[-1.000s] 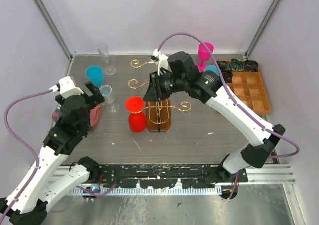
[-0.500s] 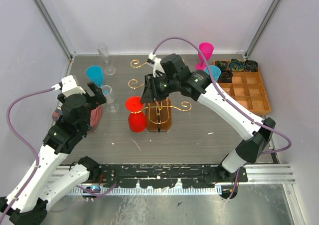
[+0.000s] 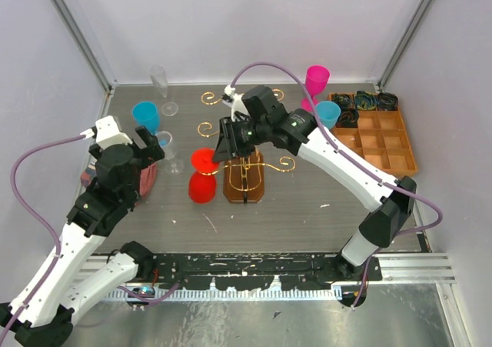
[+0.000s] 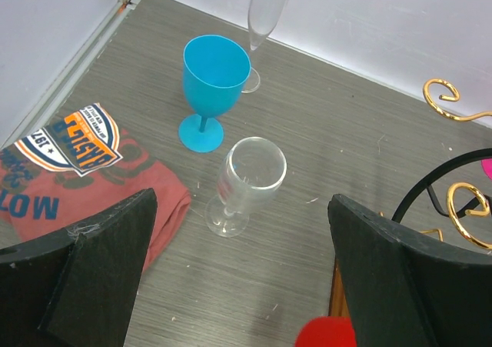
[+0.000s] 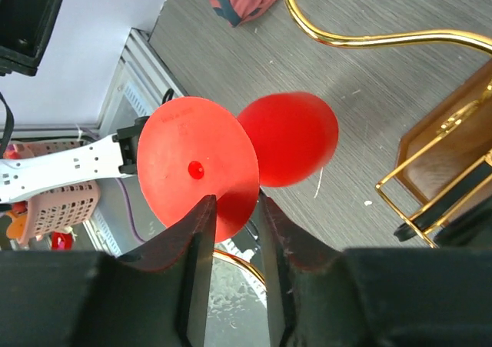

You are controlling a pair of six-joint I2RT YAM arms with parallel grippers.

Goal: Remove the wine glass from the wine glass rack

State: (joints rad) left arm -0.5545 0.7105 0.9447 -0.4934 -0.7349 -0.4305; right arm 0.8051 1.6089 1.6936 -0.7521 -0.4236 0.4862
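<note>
Fingers (image 5: 192, 247) of right arm (image 3: 338, 162), stretched across rack (image 3: 244, 179), close in on inverted red wine glass (image 5: 200, 166).

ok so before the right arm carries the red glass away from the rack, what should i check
1. Right hand grip on the red wine glass: fingers are still apart at the rim of its foot. Not ok yet.
2. Glass apart from the rack base: a gap shows in the top view. Ok.
3. Glass free of the rack's gold arms: one passes close in the wrist view. Cannot tell.
4. Leftward path: clear glass and blue glass stand apart from it. Ok for a short move once the glass is gripped.
5. Left hand open, away from the red glass. Ok.
</note>
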